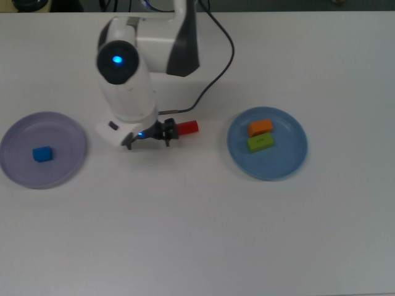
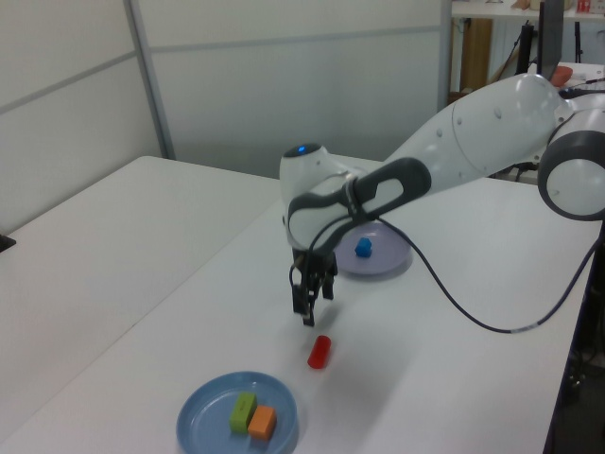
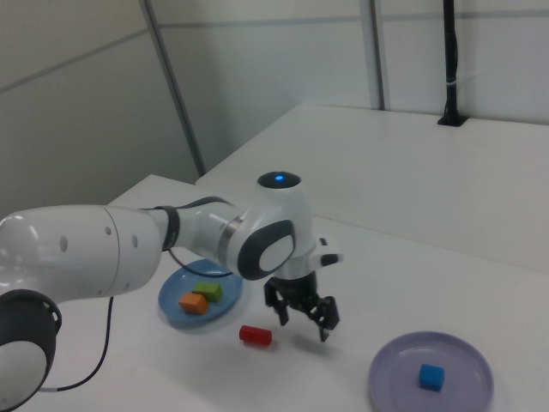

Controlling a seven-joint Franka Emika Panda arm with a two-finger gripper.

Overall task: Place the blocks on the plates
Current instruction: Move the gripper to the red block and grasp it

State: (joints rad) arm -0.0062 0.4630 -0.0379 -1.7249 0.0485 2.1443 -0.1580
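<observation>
The blue cube (image 1: pixel 42 154) lies on the lavender plate (image 1: pixel 62 132) at the top view's left. On the light blue plate (image 1: pixel 284 157) at the top view's right sit the orange block (image 1: pixel 260 127) and the lime-green block (image 1: pixel 260 143) side by side. The red block (image 1: pixel 187 127) rests on the bare table between the plates. My gripper (image 1: pixel 148 139) hangs open and holds nothing, just left of the red block in the top view. In the right view the gripper (image 3: pixel 300 319) hovers above the table, right of the red block (image 3: pixel 255 335).
The white table runs wide around both plates. The arm's body and its black cable (image 1: pixel 216 74) reach over the table's far middle in the top view. A second white table (image 2: pixel 104 246) stands at the left view's left.
</observation>
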